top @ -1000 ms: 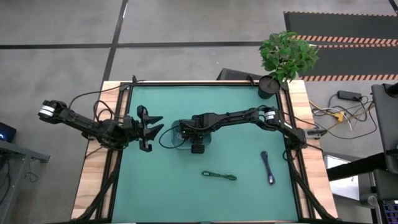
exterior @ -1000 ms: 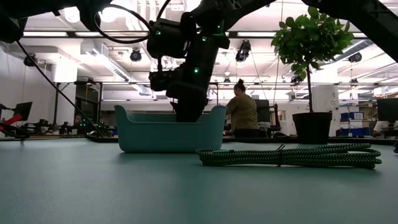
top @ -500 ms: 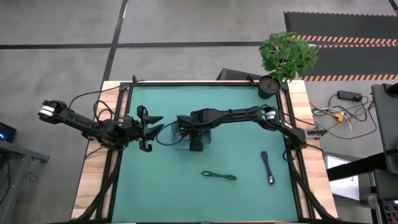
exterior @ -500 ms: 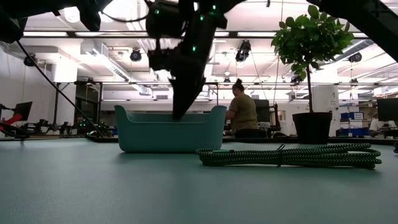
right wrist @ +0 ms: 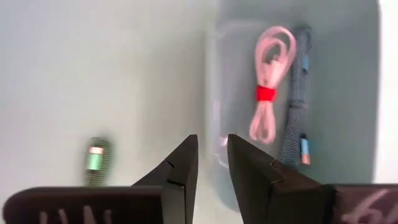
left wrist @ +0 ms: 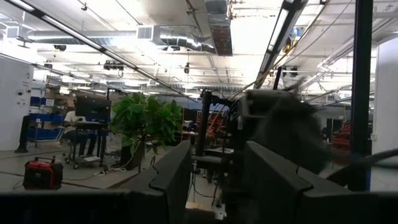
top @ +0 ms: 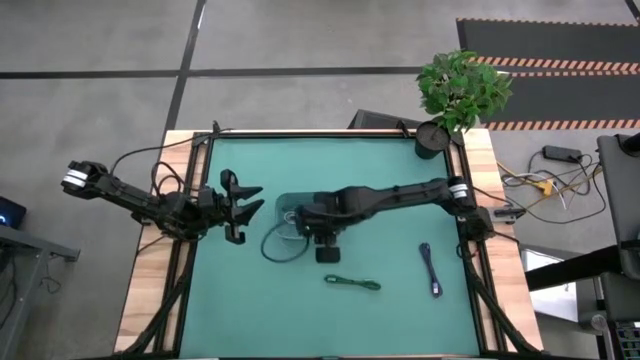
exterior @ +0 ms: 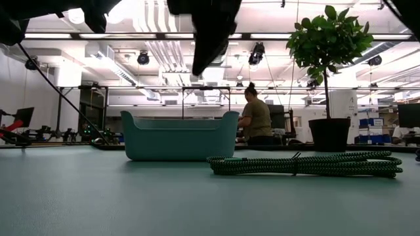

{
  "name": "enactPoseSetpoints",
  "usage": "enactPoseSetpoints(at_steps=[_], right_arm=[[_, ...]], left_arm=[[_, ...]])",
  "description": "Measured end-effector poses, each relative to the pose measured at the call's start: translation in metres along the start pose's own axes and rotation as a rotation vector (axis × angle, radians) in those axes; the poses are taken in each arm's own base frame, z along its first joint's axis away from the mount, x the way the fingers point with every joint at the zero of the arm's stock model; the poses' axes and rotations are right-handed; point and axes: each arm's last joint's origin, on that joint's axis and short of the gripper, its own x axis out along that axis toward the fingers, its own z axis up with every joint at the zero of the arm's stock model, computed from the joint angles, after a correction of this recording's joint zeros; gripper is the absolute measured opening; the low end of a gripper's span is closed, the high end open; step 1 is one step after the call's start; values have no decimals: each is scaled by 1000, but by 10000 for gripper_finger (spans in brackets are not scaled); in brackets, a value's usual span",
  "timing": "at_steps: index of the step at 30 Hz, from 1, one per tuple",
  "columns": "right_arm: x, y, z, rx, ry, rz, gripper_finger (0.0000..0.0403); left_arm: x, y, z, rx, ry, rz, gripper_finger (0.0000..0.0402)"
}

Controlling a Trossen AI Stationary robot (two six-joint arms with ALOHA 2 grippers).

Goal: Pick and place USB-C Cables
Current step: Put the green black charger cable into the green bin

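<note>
1. Since a second ago: right gripper point(top: 327, 243) has risen out of the teal bin point(exterior: 177, 136) and shifted toward the table's near edge; it now hangs empty above the bin's near wall, fingers point(right wrist: 180, 171) nearly together with a narrow gap between them.
2. Pale pink cable with red tie point(right wrist: 270, 93): lying inside the bin.
3. Dark grey cable point(right wrist: 297, 118): in the bin, just beside the pink one.
4. Green cable point(top: 352, 283): on the green mat point(top: 250, 300), near side of the bin, apart from it.
5. Dark blue cable point(top: 430, 268): on the mat, toward the right side, well apart from the bin.
6. Left gripper point(top: 243, 205): waiting at the mat's left side, fingers spread apart, empty.
7. Potted plant point(top: 458, 92): far right corner.
</note>
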Motion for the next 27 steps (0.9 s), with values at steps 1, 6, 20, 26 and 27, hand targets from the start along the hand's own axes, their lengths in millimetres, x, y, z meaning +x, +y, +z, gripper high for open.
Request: enactPoseSetpoints(at_steps=[1, 6, 20, 26, 27], right_arm=[[-3, 6, -1, -7, -19, 7, 73], [-10, 36, -11, -33, -124, 40, 70], [-13, 81, -67, -43, -281, 25, 85], [-8, 96, -93, -2, -231, 52, 97], [-7, 98, -96, 4, -222, 55, 101]], left_arm=[[0, 0, 0, 0, 0, 0, 137], [0, 0, 0, -5, 1, 0, 137], [0, 0, -1, -6, 2, 0, 137], [0, 0, -1, -6, 2, 0, 137], [0, 0, -1, -6, 2, -1, 137]])
